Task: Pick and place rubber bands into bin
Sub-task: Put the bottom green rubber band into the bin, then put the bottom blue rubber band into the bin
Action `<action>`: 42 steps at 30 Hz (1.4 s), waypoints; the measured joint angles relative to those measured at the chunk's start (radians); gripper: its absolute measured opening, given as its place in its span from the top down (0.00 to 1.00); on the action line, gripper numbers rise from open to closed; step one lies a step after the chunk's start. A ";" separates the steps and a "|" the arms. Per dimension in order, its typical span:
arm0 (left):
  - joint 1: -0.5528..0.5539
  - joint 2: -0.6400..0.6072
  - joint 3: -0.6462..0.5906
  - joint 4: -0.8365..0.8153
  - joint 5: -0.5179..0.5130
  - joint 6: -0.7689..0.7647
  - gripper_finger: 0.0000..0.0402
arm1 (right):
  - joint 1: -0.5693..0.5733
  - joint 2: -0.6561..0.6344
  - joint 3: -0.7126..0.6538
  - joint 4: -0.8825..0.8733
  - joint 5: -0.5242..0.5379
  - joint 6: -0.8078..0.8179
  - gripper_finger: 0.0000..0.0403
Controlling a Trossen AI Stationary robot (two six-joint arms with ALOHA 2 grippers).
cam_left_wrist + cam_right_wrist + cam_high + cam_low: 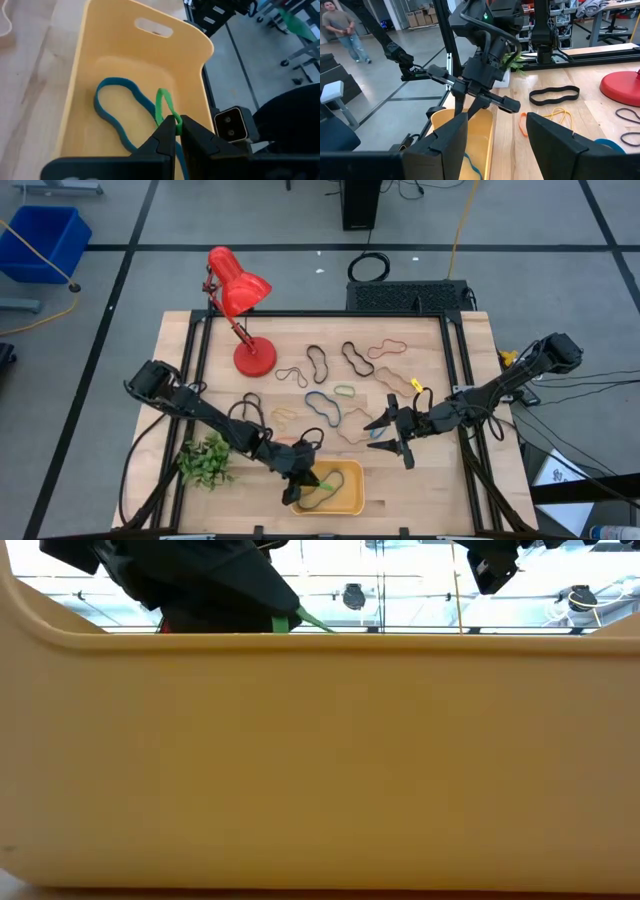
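The orange-yellow bin [350, 502] stands at the table's near edge; its wall fills the low view [320, 760]. A blue rubber band [117, 112] lies inside it. My left gripper [303, 477] is over the bin's left part, shut on a green rubber band [161, 102]. My right gripper [392, 437] is open and empty, right of the bin over the wood. Several more rubber bands lie loose mid-table, among them a black one [317, 362], a blue one [323, 408] and an orange one [350, 435]. My left gripper pinches the green band's near end [169, 119] between its two fingertips. The fingers slant down from the table's left. The rest of the loop [160, 97] reaches forward past the fingertips over the bin's inside; whether it touches the bin's floor, I cannot tell.
A red desk lamp [240, 300] stands at the far left of the table. A small green plant [205, 462] sits left of the bin. Black rails frame the table. A person [342, 30] stands far off in the room.
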 joint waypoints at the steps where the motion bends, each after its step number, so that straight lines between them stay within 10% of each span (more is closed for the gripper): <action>1: 0.000 0.000 0.000 0.000 0.000 0.001 0.92 | 0.000 0.000 0.000 0.000 0.000 0.000 0.51; 35: 0.013 -0.114 -0.001 -0.040 0.036 0.095 0.70 | 0.000 0.000 0.000 -0.013 0.000 -0.037 0.51; 42: 0.019 -0.320 -0.001 -0.175 -0.020 0.266 0.70 | -0.002 0.007 0.163 -0.614 0.001 0.110 0.51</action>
